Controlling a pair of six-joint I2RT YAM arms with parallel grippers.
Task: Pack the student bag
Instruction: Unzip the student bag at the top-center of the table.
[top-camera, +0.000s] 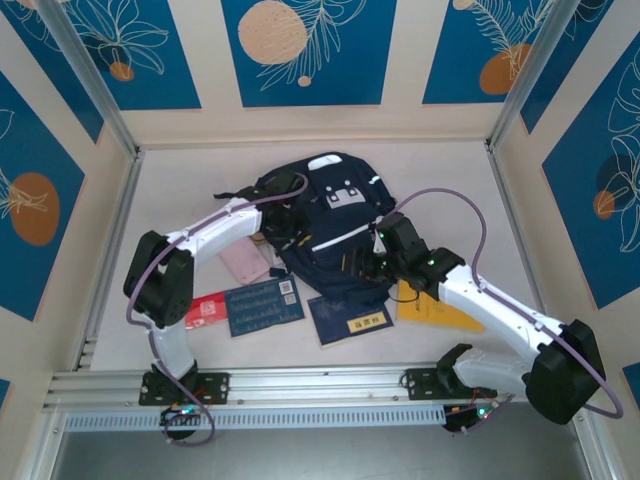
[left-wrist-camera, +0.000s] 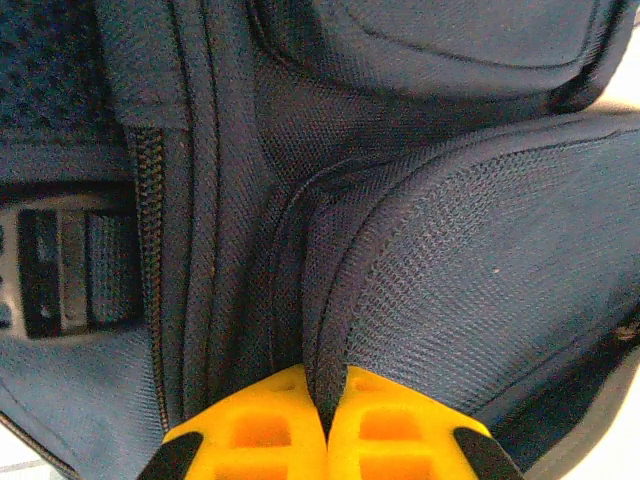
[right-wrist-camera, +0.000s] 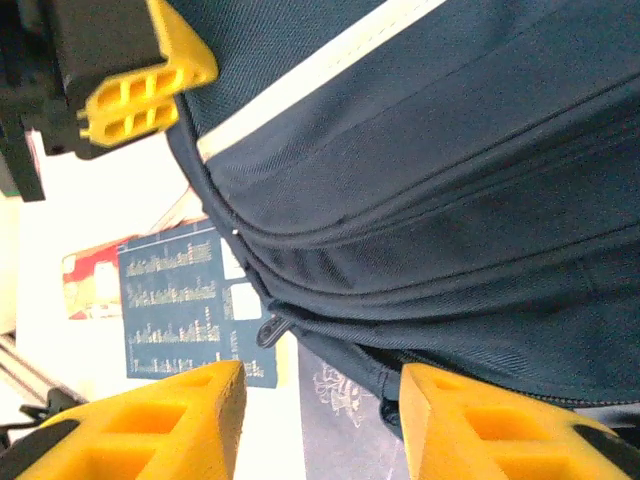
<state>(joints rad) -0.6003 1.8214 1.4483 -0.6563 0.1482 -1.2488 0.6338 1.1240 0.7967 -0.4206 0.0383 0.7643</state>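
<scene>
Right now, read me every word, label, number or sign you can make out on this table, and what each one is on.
No text can be quoted; all is too small or blurred.
Blue card: rows of white print, too small.
Navy booklet: dark marks on its yellow label, blurred.
Student bag: dark marks on its white-grey patch, unreadable.
Red packet: white panel, print too small.

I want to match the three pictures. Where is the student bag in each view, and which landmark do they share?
Top external: the student bag lies in the middle, between both arms.
Left wrist: its navy fabric is close up, one fold pinched in the shut left gripper.
Right wrist: it takes the upper right, above the open right gripper.
Shared landmark: the bag's white stripe, in the top and right wrist views.
</scene>
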